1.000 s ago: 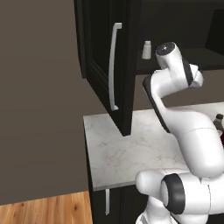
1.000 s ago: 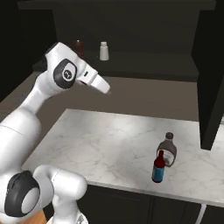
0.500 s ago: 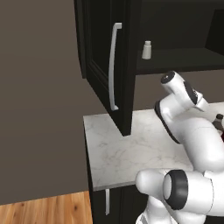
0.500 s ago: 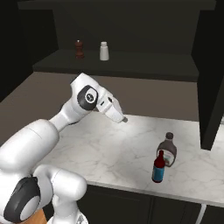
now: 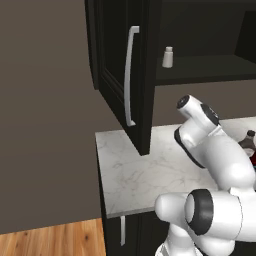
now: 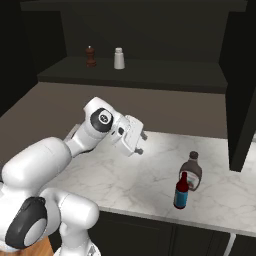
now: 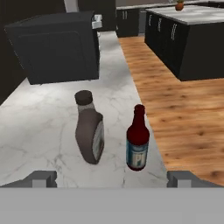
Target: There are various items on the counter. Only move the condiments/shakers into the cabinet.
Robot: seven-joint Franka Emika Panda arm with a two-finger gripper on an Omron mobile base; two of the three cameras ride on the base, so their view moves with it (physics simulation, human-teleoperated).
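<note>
"How does my gripper (image 6: 142, 143) stand?"

"Wide open, nothing between my fingers, above the desk (image 6: 125, 187)."

"And the brown bottle (image 6: 192, 171)?"

"To my right, upright on the desk, its long axis vertical. I'd judge a level reach rightward, jaws either side of its body, suits it."

"The red bottle (image 6: 181, 194)?"

"Just on its near side, so I should keep my near finger clear of that one. Both shakers, the red-brown (image 6: 90, 57) and the whitish (image 6: 119, 59), stand in the cabinet (image 6: 135, 71)."
</note>
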